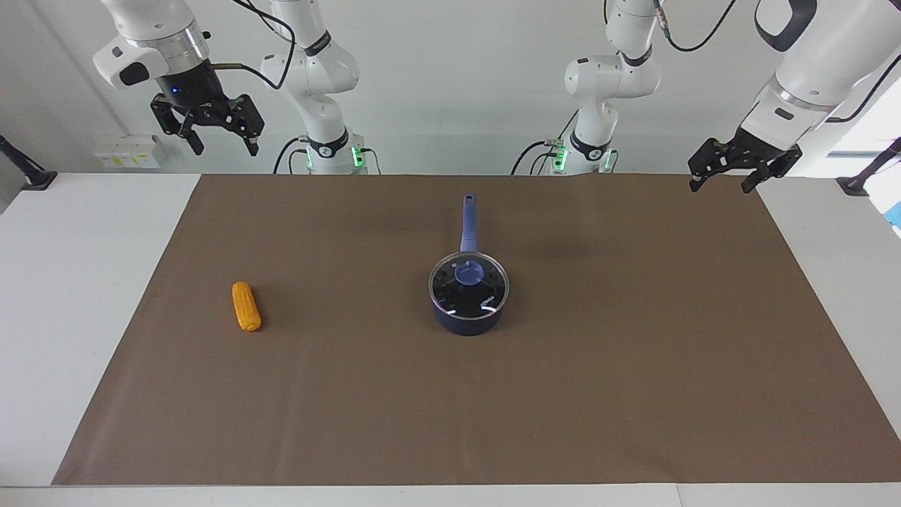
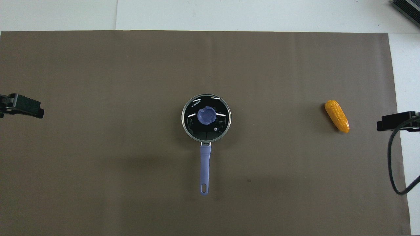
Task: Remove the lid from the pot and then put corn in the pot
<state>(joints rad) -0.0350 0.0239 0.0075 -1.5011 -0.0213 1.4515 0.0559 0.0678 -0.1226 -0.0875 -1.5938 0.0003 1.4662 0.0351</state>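
Lid (image 1: 469, 285) on pot (image 1: 467, 322), mat (image 1: 633, 352) centre, handle toward robots. Corn (image 1: 246, 306) at pot's 3 o'clock overhead. Facing view alone shows left gripper (image 1: 722, 183) and right gripper (image 1: 224, 147) raised, fingers spread, empty.

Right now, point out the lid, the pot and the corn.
lid (image 1: 469, 273), facing view, on its blue knob.
pot (image 2: 205, 168), overhead view, on its handle.
corn (image 1: 246, 306), facing view, mid-cob.
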